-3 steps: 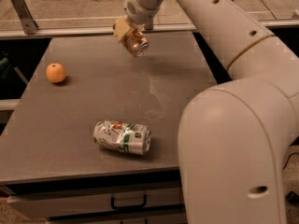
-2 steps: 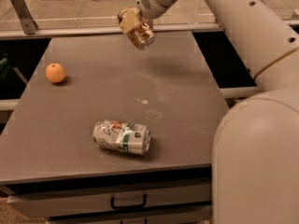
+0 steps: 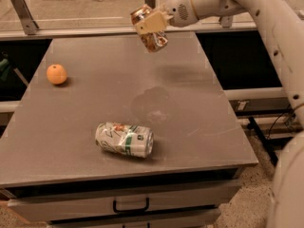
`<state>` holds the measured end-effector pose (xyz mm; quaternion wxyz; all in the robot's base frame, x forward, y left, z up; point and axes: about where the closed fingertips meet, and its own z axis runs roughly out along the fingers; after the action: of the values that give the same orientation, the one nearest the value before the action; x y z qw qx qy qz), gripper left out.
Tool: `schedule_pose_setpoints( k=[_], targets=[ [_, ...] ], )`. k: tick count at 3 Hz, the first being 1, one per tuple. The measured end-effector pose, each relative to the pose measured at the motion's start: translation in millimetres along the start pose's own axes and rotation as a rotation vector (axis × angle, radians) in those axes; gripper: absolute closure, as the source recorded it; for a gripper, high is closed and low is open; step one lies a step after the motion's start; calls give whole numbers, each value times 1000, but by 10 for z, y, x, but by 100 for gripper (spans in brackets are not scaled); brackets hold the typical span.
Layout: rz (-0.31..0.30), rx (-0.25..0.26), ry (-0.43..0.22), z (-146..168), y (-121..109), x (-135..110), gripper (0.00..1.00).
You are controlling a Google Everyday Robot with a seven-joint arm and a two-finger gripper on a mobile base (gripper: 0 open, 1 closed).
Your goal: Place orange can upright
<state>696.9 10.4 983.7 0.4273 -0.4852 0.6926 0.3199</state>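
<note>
Camera view: orange can held tilted in the air over the far part of the table.

The gripper (image 3: 151,23) is clamped around the middle of the orange can (image 3: 156,41), with one pale finger pad across its side. There is no gap between them, and the single arm reaches in from the upper right. The can's long axis slants from a silver end at the upper left down to the lower right, so it is leaning rather than upright, and it hangs clear of the table (image 3: 204,113). Its skin is shiny copper-orange and crinkled. Setting it upright likely calls for rotating the wrist until that axis is vertical, then lowering it. A white-and-green can (image 3: 124,139) lies on its side near the front, and an orange fruit (image 3: 56,74) sits at the left, both well apart from the gripper.
</note>
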Motion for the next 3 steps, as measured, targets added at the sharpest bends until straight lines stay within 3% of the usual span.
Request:
schedule_pose_setpoints(
  k=[2, 3],
  targets=[
    [-165, -170, -292, -88, 365, 207, 100],
    [-264, -223, -377, 8, 557, 258, 100]
  ],
)
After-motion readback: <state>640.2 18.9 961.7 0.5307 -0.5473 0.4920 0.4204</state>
